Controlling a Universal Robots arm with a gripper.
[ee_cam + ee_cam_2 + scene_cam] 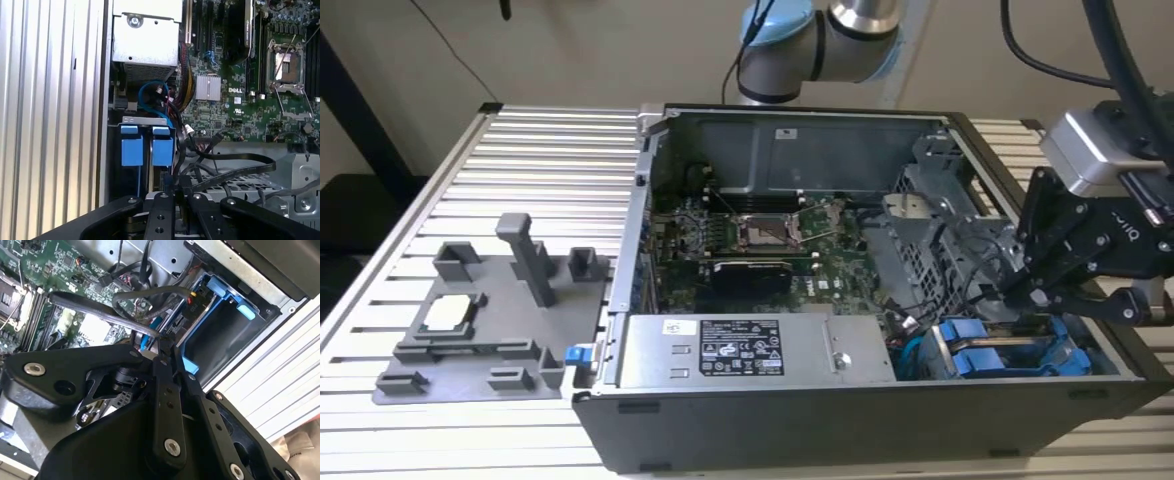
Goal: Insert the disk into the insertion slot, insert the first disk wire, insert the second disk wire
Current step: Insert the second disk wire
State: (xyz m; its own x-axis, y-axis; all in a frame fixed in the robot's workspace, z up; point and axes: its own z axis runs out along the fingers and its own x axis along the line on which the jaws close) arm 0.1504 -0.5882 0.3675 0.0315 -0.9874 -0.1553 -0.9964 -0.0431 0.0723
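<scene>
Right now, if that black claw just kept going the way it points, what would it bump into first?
Probably the black cables crossing just ahead of the gripper, with the two bright blue plastic drive carriers close beyond; depth is hard to judge.

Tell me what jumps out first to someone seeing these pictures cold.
The open computer case on the slatted table, its green motherboard bare. At the exterior view's right the black hand reaches down by the bright blue drive carriers, which sit side by side in the drive cage in the first wrist view. Black cables loop just past the hand in the second wrist view.
</scene>
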